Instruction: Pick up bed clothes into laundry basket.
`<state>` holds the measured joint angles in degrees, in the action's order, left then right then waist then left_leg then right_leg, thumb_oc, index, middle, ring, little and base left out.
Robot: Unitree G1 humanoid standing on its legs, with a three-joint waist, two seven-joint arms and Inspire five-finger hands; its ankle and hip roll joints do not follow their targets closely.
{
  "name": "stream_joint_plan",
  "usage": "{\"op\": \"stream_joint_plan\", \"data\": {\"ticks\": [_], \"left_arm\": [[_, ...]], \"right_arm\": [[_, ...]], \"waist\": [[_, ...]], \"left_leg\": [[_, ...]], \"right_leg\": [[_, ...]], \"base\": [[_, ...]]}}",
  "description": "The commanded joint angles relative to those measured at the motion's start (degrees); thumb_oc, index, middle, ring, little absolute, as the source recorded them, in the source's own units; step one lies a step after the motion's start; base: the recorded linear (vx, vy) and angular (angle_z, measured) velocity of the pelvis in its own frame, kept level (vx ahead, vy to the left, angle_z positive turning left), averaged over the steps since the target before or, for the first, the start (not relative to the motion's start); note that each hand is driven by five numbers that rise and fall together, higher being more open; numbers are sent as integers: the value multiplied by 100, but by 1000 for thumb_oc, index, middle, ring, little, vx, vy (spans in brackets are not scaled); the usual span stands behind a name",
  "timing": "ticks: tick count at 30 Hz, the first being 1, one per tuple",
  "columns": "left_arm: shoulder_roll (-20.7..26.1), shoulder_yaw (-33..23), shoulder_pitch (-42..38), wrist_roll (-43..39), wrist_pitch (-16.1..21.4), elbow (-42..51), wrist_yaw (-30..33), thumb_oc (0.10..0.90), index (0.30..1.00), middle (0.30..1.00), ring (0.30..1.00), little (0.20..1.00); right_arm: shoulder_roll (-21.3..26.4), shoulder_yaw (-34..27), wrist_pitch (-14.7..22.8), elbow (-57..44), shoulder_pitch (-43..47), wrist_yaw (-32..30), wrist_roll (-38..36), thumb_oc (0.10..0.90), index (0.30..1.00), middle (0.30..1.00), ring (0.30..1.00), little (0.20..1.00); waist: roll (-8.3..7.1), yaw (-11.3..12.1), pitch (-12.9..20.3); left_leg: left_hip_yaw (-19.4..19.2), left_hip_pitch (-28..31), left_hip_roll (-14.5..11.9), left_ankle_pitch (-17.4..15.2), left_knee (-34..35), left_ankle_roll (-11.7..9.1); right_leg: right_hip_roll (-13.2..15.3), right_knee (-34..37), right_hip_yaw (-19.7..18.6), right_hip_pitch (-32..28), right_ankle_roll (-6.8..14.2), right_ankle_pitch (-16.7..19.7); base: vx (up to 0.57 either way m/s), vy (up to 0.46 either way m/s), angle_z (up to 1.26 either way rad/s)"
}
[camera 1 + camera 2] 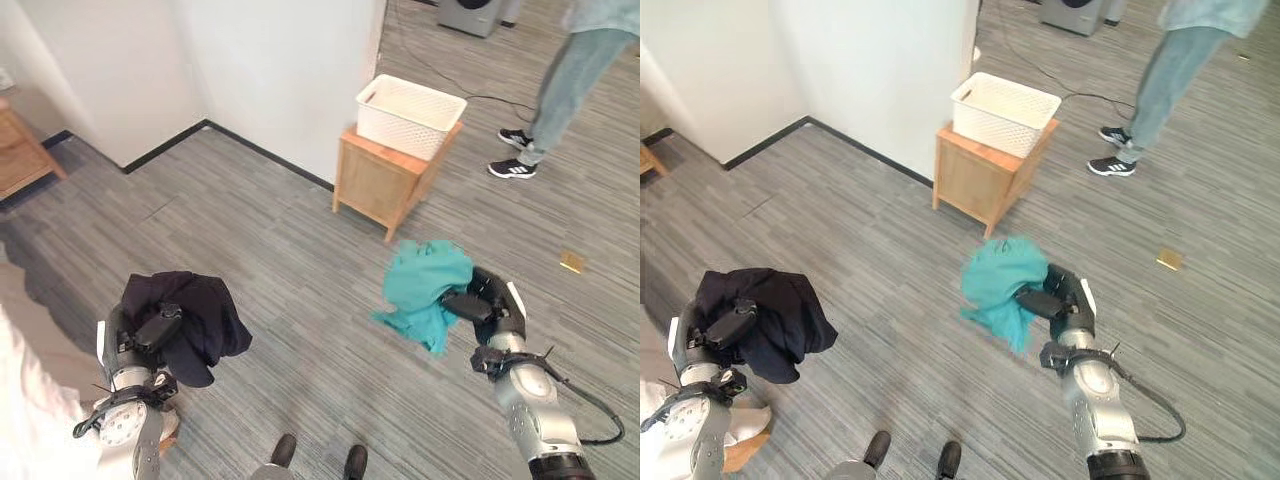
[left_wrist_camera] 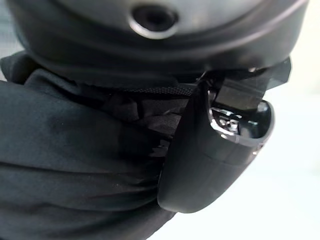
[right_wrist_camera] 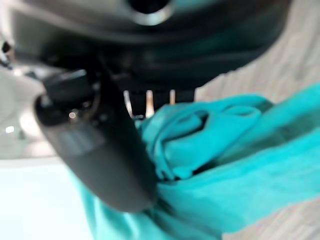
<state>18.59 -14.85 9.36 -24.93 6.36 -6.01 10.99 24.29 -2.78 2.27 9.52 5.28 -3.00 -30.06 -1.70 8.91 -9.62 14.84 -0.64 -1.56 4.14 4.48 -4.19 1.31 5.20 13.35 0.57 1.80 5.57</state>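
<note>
Both hands grip clothes, dark garment left, teal garment right.

Teal cloth soft, matt; black cloth matt. Basket white perforated plastic. Stand wood. Floor grey, grained.

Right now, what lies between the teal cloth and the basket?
Bare grey floor, seen in both eye views. The teal cloth hangs from the right hand; the basket sits on a wooden stand.
</note>
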Motion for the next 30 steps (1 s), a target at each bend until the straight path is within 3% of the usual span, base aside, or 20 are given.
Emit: {"op": "stream_joint_plan", "data": {"ticks": [1, 5, 7, 8, 9, 12, 13, 15, 16, 18, 21, 22, 23, 24, 25, 26, 28, 29, 30], "left_arm": [[574, -395, -244, -51, 554, 525, 48, 400, 300, 300, 300, 300], [520, -671, -103, -221, 625, 349, 122, 400, 300, 300, 300, 300], [544, -797, -88, -291, 632, 245, 231, 400, 300, 300, 300, 300], [544, -803, -91, -294, 634, 241, 229, 400, 300, 300, 300, 300], [558, -827, -73, -241, 616, 266, 286, 400, 300, 300, 300, 300], [651, -869, -86, -116, 600, 289, 320, 400, 300, 300, 300, 300], [694, -891, -104, -101, 600, 390, 305, 400, 300, 300, 300, 300], [775, -893, -256, -298, 655, 564, 246, 400, 300, 300, 300, 300], [773, -893, -253, -300, 649, 573, 248, 400, 300, 300, 300, 300], [902, -826, -486, -367, 673, 575, 228, 400, 300, 300, 300, 300], [1078, -822, -715, -322, 729, 599, 230, 400, 300, 300, 300, 300], [1114, -965, -639, -254, 801, 649, 213, 400, 300, 300, 300, 300], [1111, -968, -636, -253, 803, 652, 213, 400, 300, 300, 300, 300], [1150, -1056, -541, -221, 774, 672, 214, 400, 300, 300, 300, 300], [1147, -1065, -531, -220, 769, 683, 214, 400, 300, 300, 300, 300], [1167, -1186, -448, -216, 737, 628, 255, 400, 300, 300, 300, 300], [1222, -1321, -397, -308, 743, 753, 244, 400, 300, 300, 300, 300], [1185, -1324, -387, -329, 746, 711, 290, 400, 300, 300, 300, 300], [1214, -1305, -498, -369, 784, 668, 337, 400, 300, 300, 300, 300]], "right_arm": [[99, -44, 699, -655, 354, -36, -127, 400, 300, 300, 300, 300], [-83, -18, 703, -666, 353, -52, -86, 400, 300, 300, 300, 300], [-230, -9, 694, -646, 351, -68, -43, 400, 300, 300, 300, 300], [-231, -5, 693, -648, 357, -70, -39, 400, 300, 300, 300, 300], [-322, 72, 676, -652, 367, -61, 43, 400, 300, 300, 300, 300], [-397, 155, 614, -594, 306, -10, 80, 400, 300, 300, 300, 300], [-385, 141, 563, -579, 261, 18, 76, 400, 300, 300, 300, 300], [-294, 114, 528, -541, 160, 30, -11, 400, 300, 300, 300, 300], [-291, 113, 529, -538, 161, 29, -14, 400, 300, 300, 300, 300], [-224, 85, 557, -486, 184, -55, -23, 400, 300, 300, 300, 300], [-222, -19, 591, -520, 109, -72, 10, 400, 300, 300, 300, 300], [-227, -113, 652, -530, -7, -27, 17, 400, 300, 300, 300, 300], [-224, -110, 658, -524, -2, -25, 14, 400, 300, 300, 300, 300], [-219, -103, 653, -474, -11, -17, -33, 400, 300, 300, 300, 300], [-220, -96, 657, -470, -8, -15, -36, 400, 300, 300, 300, 300], [-230, -94, 713, -464, -38, -52, -147, 400, 300, 300, 300, 300], [-206, -84, 793, -465, 39, -90, -371, 400, 300, 300, 300, 300], [-156, -90, 837, -480, 89, -181, -345, 400, 300, 300, 300, 300], [-89, -115, 816, -469, 214, -244, -353, 400, 300, 300, 300, 300]], "waist": [[-89, -70, 549], [-118, 32, 473], [11, 41, 309], [0, 53, 305], [89, 30, 188], [187, -60, 33], [189, -121, 22], [121, -383, 57], [152, -387, 57], [161, -560, 45], [150, -731, 113], [127, -770, 228], [112, -799, 237], [140, -806, 289], [115, -842, 308], [57, -810, 278], [-241, -562, 81], [-341, -388, -81], [-405, -247, -222]], "left_leg": [[-665, 2, 233, -490, -196, 185], [-718, -146, 350, -745, -620, 265], [-737, -88, 364, -983, -844, 459], [-756, -105, 379, -995, -865, 468], [-868, 55, 332, -1116, -875, 567], [-951, 375, 241, -1183, -800, 608], [-933, 513, 185, -1218, -736, 593], [-745, 1018, 32, -1422, -463, 415], [-739, 1041, -7, -1429, -444, 408], [-598, 1300, -286, -1585, -353, 186], [-498, 1701, -743, -1693, -387, -94], [-384, 1688, -1227, -1053, -1235, -381], [-347, 1647, -1214, -1035, -1245, -391], [-387, 1522, -1361, -306, -1811, -429], [-344, 1482, -1344, -263, -1793, -443], [-463, 1085, -1503, 521, -2815, -364], [-306, -70, -1117, 467, -4389, 72], [-314, -516, -843, 271, -4890, 167], [-320, -1045, -567, 5, -5190, 258]], "right_leg": [[514, -233, 17, -241, 531, -725], [653, -509, 31, -188, 571, -850], [849, -1878, -41, 322, 678, -894], [875, -1993, -75, 393, 688, -938], [1059, -2922, 7, 767, 868, -531], [1135, -3548, 53, 1219, 968, -310], [1182, -3403, 94, 1417, 962, -312], [1162, -2231, 60, 1744, 887, -324], [1125, -2177, 89, 1697, 885, -314], [1123, -1024, -90, 1863, 1005, -67], [1210, -496, -115, 1993, 1163, 222], [1140, -769, 26, 1870, 1125, 376], [1163, -761, 44, 1880, 1113, 395], [967, -899, 48, 1752, 995, 254], [996, -897, 68, 1774, 976, 268], [741, -1005, -16, 1485, 715, 24], [548, -924, -31, 952, 326, -273], [443, -903, -123, 663, 200, -426], [409, -860, -194, 503, 207, -487]], "base": [[16, 94, -3], [20, 112, -4], [40, 219, -17], [68, 213, -17], [49, 144, -16], [207, 150, -36], [432, -36, -16], [568, -71, 4], [385, -82, 11], [475, -122, 31], [792, -212, 47], [919, -285, 53], [945, -297, 68], [235, -91, 62], [571, -236, 77], [473, -305, 41], [634, -447, 4], [571, -372, -43], [800, -253, -19]]}}
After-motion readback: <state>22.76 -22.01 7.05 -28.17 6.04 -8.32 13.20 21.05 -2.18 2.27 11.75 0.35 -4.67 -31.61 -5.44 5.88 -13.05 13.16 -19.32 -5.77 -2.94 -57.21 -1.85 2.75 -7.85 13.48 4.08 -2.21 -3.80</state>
